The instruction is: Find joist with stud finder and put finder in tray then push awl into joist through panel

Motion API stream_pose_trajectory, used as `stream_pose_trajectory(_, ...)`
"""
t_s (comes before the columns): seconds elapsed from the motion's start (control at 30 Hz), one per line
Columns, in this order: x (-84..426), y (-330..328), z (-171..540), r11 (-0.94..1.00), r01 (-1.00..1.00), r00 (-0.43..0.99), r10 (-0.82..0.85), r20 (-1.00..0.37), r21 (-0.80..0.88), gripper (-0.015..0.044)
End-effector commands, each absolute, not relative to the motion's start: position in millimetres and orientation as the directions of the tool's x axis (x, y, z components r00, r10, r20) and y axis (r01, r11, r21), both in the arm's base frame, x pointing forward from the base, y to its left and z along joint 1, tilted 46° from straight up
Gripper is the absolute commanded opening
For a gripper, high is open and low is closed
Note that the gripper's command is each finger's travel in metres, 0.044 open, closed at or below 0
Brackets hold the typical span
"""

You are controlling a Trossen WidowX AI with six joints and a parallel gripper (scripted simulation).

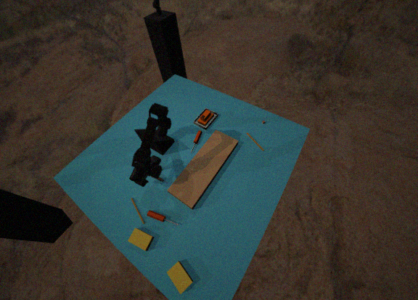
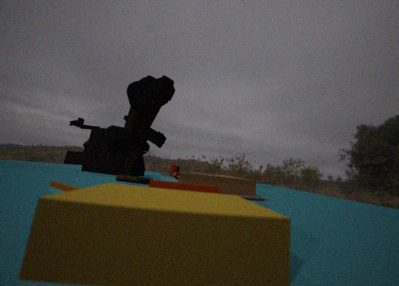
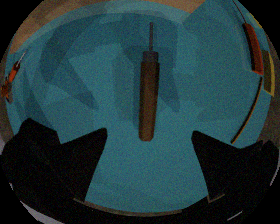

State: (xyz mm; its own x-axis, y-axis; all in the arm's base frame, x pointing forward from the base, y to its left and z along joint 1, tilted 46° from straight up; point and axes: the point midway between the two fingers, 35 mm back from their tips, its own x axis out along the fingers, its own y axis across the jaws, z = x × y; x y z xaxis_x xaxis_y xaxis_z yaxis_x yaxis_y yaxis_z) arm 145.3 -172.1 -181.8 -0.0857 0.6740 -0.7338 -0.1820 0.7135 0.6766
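The stud finder [image 1: 205, 116] [image 3: 6, 91] is orange and sits in the small tray [image 1: 212, 120] beyond the panel's far end. The floor panel [image 1: 207, 168] [image 2: 225, 185] is a long tan board lying flat; no hole can be made out in it. The awl [image 1: 160, 179] [image 2: 133, 179] [image 3: 149, 100], with a brown handle and a short dark spike, lies on the table left of the panel, partly hidden by the arm in the top view. My gripper [image 3: 151, 135] is open and empty. It is above the awl, whose handle end shows midway between the fingertips, spike pointing away.
A red-handled tool [image 1: 197, 136] [image 3: 13, 74] lies between tray and panel. Another red-handled tool [image 1: 156, 216] [image 2: 183, 186] [image 3: 253, 48] lies near a thin stick [image 1: 137, 211] and two yellow blocks [image 1: 141, 239] [image 1: 180, 277]. A second stick [image 1: 255, 142] lies right of the panel.
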Motion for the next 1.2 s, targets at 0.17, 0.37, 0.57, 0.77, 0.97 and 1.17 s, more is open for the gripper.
stream_pose_trajectory(0.17,143.1,-158.3,-192.6,0.706,-0.175,-0.087,0.683,-0.725,0.686,0.044)
stream_pose_trajectory(0.37,143.0,-157.6,-193.2,0.706,-0.175,-0.087,0.683,-0.725,0.686,0.0414)
stream_pose_trajectory(0.57,143.0,-157.6,-193.2,0.706,-0.175,-0.087,0.683,-0.725,0.686,0.0256)
stream_pose_trajectory(0.77,143.0,-157.6,-193.2,0.706,-0.175,-0.087,0.683,-0.725,0.686,0.0099)
stream_pose_trajectory(0.97,143.0,-157.6,-193.2,0.706,-0.175,-0.087,0.683,-0.725,0.686,0.0039)
stream_pose_trajectory(1.17,145.0,-170.2,-183.9,0.707,-0.175,-0.087,0.682,-0.726,0.685,0.0)
